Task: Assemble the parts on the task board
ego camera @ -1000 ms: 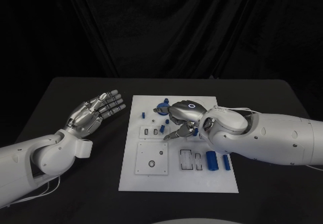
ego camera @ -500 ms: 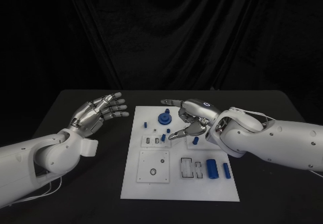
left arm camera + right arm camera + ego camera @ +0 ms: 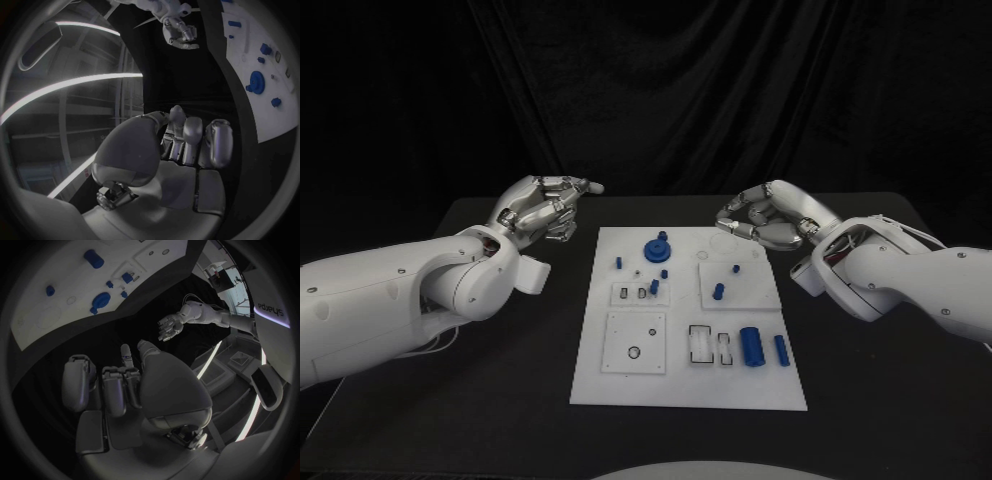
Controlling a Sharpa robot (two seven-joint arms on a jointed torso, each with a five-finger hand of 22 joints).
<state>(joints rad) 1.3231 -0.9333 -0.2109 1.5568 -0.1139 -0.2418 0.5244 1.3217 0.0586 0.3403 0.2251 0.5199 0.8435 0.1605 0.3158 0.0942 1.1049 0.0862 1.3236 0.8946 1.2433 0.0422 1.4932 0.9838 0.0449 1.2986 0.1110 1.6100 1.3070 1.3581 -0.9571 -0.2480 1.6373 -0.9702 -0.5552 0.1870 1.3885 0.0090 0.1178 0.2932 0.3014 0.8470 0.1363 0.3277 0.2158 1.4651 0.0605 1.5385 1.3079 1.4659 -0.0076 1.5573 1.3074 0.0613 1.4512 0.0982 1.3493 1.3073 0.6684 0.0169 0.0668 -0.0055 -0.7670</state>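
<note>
The white task board point(image 3: 689, 385) lies in the middle of the black table. A blue round knob point(image 3: 655, 248) stands near its far edge, with small blue pegs point(image 3: 653, 287) and a blue piece point(image 3: 720, 292) around it. A blue cylinder point(image 3: 751, 346) and a blue bar point(image 3: 782, 350) lie at the near right. My left hand point(image 3: 548, 208) hovers off the board's far left corner, fingers curled in on nothing point(image 3: 187, 142). My right hand point(image 3: 764, 218) hovers over the board's far right corner, fingers likewise curled and holding nothing point(image 3: 115, 382).
Small white inset plates point(image 3: 633, 343) and open slots point(image 3: 711, 345) sit on the board's near half. Black table point(image 3: 473, 400) surrounds the board on both sides. Each wrist view shows the other hand, the right one point(image 3: 180, 32) and the left one point(image 3: 170, 326), across the board's far end.
My right hand has lifted off the board's middle and pulled back to the far right corner. My left hand has risen and its spread fingers have curled in. The camera has shifted.
</note>
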